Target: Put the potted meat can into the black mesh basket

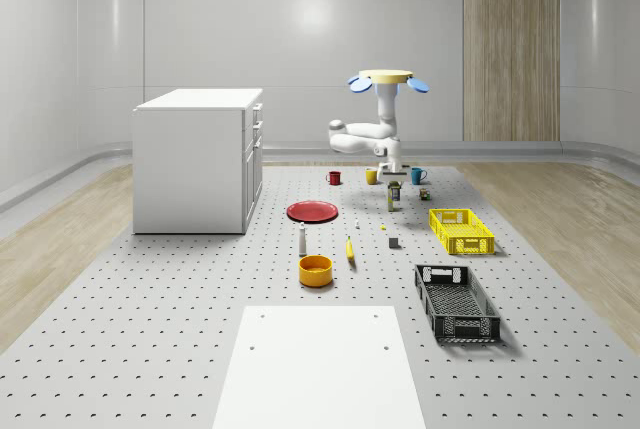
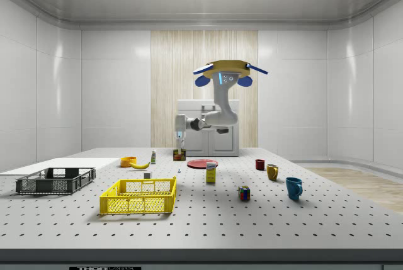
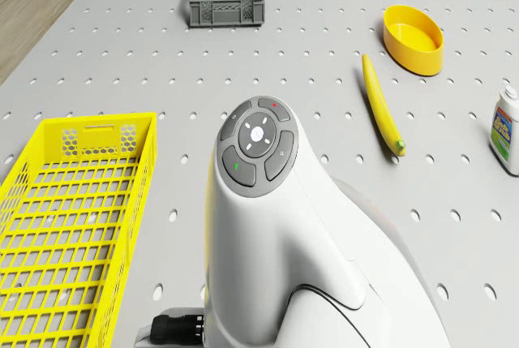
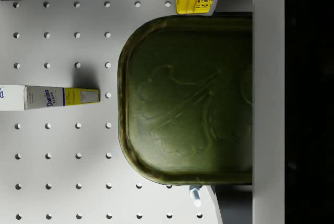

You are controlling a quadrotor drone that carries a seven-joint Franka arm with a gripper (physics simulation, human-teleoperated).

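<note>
We hover above the table's (image 1: pixel 150 349) far end, arm bent downward, gripper (image 1: pixel 394 178) directly over the potted meat can (image 4: pixel 188 98), jaw state unclear.

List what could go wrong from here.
1. The drone hovers over the table's far end, the gripper holding the potted meat can aloft; a slip would likely drop it by the sugar box.
2. The yellow basket lies between it and the black mesh basket; a low pass may clip it.
</note>
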